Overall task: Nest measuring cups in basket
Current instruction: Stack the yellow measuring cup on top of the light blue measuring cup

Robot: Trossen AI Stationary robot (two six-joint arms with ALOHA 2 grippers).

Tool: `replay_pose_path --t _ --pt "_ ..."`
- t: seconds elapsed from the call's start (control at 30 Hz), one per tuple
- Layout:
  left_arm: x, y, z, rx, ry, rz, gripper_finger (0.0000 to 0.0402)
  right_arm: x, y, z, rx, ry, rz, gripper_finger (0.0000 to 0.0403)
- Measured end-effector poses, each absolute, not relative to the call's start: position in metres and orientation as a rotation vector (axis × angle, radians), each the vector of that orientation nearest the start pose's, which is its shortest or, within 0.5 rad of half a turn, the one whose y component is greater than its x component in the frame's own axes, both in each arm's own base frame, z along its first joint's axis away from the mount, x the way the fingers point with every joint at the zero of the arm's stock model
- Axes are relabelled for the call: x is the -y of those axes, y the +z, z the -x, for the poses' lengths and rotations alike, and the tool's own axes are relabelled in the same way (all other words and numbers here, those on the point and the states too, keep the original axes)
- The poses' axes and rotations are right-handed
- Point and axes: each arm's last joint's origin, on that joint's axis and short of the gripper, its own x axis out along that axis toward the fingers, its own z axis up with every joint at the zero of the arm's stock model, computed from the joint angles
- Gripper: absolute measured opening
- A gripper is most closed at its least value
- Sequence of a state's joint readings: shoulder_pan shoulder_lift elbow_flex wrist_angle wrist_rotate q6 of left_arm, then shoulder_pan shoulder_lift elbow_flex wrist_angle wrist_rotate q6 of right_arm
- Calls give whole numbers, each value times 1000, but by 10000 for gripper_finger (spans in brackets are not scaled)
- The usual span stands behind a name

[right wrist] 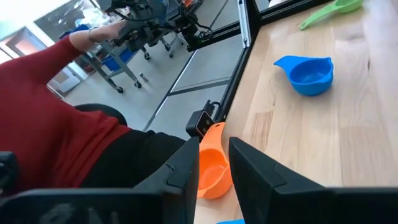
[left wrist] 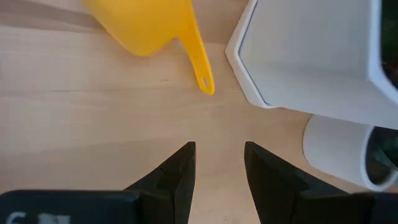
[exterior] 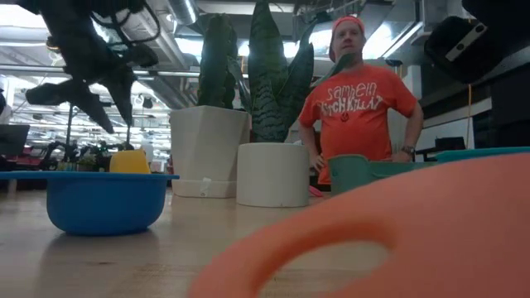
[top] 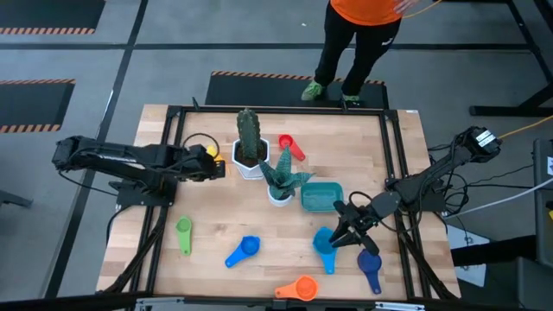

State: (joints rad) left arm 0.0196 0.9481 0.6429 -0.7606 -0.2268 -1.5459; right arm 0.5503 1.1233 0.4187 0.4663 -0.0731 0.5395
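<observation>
The teal basket (top: 321, 196) sits on the wooden tabletop (top: 216, 233) just beside the round white pot (top: 279, 195) holding a leafy plant, and no measuring cup lies inside it. The cups are scattered around it: a red cup (top: 290, 145) beyond it toward the person (top: 356, 43), a yellow cup (left wrist: 152, 28) on the other side of the white hexagonal cactus pot (top: 249, 161), a green cup (top: 184, 233) and a blue cup (top: 244, 250) well apart toward the near edge, an orange cup (top: 297, 288) at that edge, and a light blue cup (top: 326, 244) and a dark blue cup (top: 370, 268) close by the basket. The right end effector (top: 350, 228) hangs over the light blue cup, fingers slightly parted and holding nothing. The left end effector (top: 210, 164) moves near the yellow cup, released.
</observation>
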Motion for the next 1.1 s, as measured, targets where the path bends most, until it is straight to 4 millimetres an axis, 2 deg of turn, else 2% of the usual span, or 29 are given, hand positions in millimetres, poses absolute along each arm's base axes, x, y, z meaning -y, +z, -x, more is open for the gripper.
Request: replay_pose_path --t 0.27,0.53,1.1 --pt "-10 196 -189 -710 1021 1240 131 -120 205 -191 -396 540 -454 92" --pt "-12 178 -207 -702 1065 1202 131 -119 205 -191 -372 556 -357 92" --pt "-14 155 -217 -735 1165 1111 131 -119 203 -190 -384 555 -327 92"
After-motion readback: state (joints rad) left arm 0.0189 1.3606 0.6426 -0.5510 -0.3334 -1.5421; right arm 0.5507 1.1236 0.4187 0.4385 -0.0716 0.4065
